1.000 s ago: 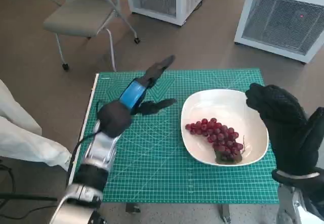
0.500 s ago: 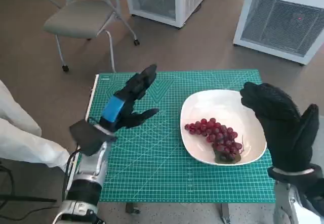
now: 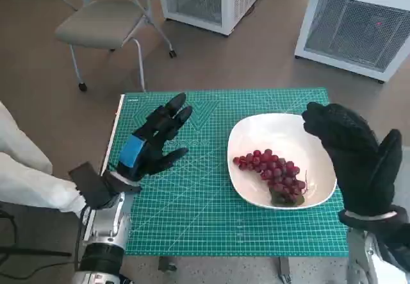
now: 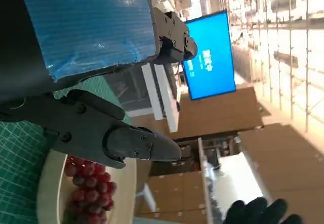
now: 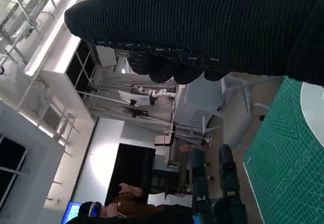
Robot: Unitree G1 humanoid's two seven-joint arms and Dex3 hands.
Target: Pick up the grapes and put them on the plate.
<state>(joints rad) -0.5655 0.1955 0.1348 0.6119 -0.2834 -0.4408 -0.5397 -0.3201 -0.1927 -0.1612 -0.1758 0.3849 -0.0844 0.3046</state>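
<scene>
The grapes [image 3: 271,174] lay on the plate [image 3: 256,134], toward its 5 o'clock side. Only the head view showed the whole mat [image 3: 205,213]; the right wrist view alone showed a seated person [image 5: 129,196]. The left hand [image 3: 150,146] hovered over the mat at the plate's 9 o'clock, fingers spread, holding nothing. The right hand [image 3: 355,159] stood raised at 3 o'clock, fingers apart, empty.

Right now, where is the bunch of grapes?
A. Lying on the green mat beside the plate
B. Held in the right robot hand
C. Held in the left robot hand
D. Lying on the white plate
D. In the head view the grapes lie on the white plate, while the left robot hand and the right robot hand both hold nothing.
</scene>
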